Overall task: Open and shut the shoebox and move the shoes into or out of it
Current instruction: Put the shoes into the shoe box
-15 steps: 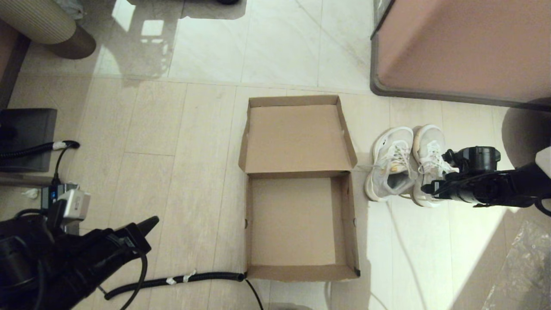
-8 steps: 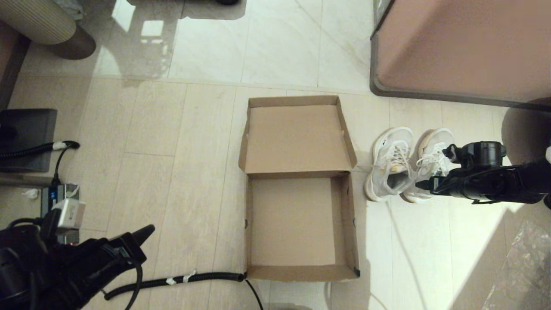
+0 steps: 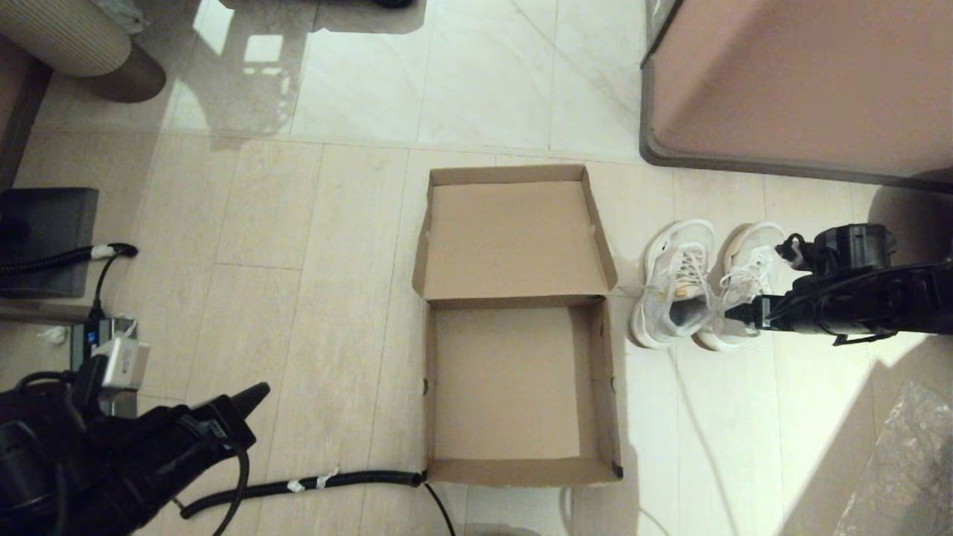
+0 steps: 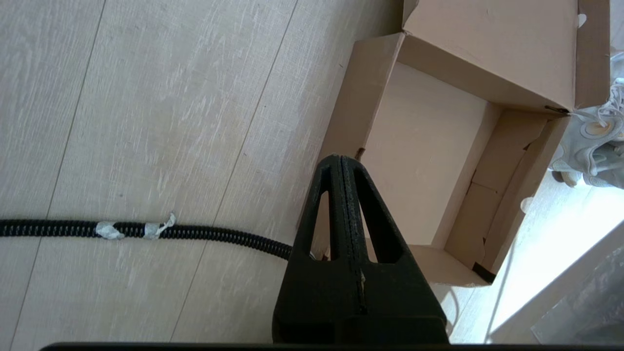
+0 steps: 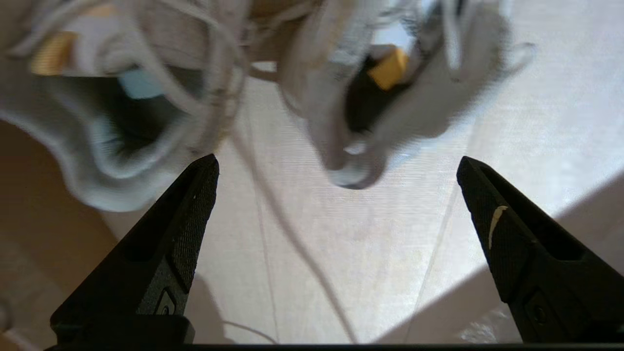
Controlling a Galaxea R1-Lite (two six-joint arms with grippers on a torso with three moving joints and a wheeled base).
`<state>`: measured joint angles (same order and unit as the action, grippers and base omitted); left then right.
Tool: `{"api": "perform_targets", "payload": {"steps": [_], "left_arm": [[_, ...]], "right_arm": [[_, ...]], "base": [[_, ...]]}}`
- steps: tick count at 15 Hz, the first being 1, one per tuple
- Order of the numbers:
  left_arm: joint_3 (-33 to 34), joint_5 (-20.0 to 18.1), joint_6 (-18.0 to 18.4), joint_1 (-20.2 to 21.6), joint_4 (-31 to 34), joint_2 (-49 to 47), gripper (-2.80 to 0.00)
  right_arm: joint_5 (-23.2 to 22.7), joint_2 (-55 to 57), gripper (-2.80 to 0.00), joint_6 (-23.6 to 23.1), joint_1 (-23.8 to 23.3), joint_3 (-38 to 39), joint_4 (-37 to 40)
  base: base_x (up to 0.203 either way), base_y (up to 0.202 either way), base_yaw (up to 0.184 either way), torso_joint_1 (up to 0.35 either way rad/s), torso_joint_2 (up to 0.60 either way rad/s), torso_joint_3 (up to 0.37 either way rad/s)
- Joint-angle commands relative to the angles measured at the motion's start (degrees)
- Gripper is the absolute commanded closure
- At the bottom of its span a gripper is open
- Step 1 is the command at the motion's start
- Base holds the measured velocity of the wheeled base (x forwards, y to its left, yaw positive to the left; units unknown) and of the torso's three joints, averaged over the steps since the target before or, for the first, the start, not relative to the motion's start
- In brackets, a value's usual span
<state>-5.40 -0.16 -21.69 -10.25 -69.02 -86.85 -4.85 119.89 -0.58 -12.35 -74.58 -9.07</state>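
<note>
The brown cardboard shoebox (image 3: 514, 461) lies open and empty on the floor in the middle, its hinged lid (image 3: 514, 238) folded back flat on the far side. The two white sneakers (image 3: 677, 283) stand side by side on the floor right of the box. My right gripper (image 3: 733, 313) hovers open just above the heel of the right-hand sneaker (image 3: 752, 260); in the right wrist view both heels (image 5: 356, 112) show beyond the wide-apart fingers, nothing between them. My left gripper (image 3: 257, 391) is shut and empty at the lower left, away from the box (image 4: 424, 161).
A large pinkish-brown block with a dark rim (image 3: 797, 82) fills the far right. A black corrugated hose (image 3: 298, 485) runs along the floor to the box's near left corner. A power strip (image 3: 112, 350) and dark case (image 3: 45, 238) sit at the left.
My right arm has drawn back to the right and slightly away, and the right-hand sneaker has tilted and shifted a little. The left arm has stayed about where it was.
</note>
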Motion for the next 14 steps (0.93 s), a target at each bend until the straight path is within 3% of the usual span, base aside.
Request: {"api": "perform_targets", "payload": {"steps": [1, 8, 14], "left_arm": [[-0.1, 0.0, -0.1, 0.1, -0.4, 0.0, 0.0], [1.5, 0.1, 0.0, 0.2, -0.4, 0.4, 0.0], [1.2, 0.1, 0.1, 0.2, -0.4, 0.0, 0.0]], "right_arm": [[-1.8, 1.3, -2.8, 0.2, 0.6, -0.7, -0.2], [-6.1, 9.7, -2.8, 8.9, 3.1, -7.0, -1.3], [-5.9, 12.1, -2.8, 8.6, 4.1, -6.5, -0.8]], "base": [[0.0, 0.0, 0.0, 0.0, 0.0, 0.0], [0.0, 0.0, 0.0, 0.0, 0.0, 0.0], [0.0, 0.0, 0.0, 0.0, 0.0, 0.0]]}}
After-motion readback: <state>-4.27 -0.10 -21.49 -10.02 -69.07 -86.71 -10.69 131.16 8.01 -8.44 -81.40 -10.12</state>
